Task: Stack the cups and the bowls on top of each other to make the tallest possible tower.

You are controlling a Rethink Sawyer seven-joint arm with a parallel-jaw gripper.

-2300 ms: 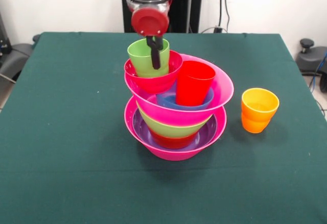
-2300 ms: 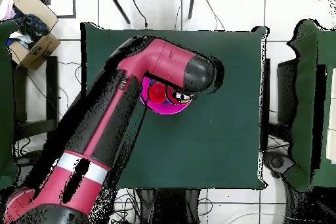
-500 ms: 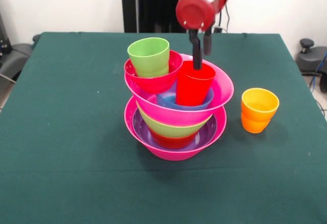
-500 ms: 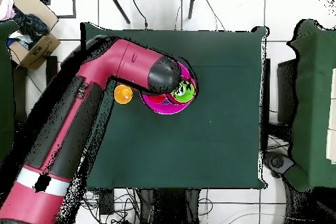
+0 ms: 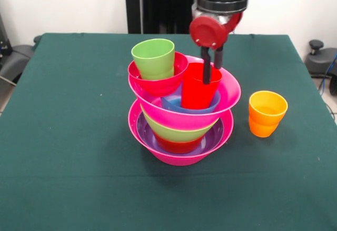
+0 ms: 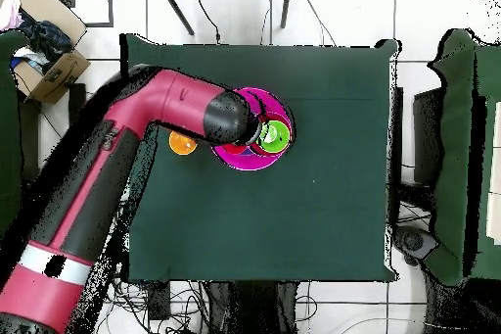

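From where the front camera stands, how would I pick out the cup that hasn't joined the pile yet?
Find the tower of nested bowls in the middle of the green table, with a big hot-pink bowl as its base. Look to its right in the front view: the orange cup stands upright, alone on the cloth, touching nothing. It is the only orange cup; the others sit in the tower.

The desk (image 5: 63, 136) wears a matt dark green cloth, smooth and without sheen. The tower (image 5: 181, 110) is all glossy plastic, its hot-pink bowls catching soft highlights along their rims. The orange cup (image 5: 267, 113) beside it has the same shiny plastic finish. The pincer (image 5: 211, 62) shows matt black fingers (image 5: 207, 68) under a smooth red disc.
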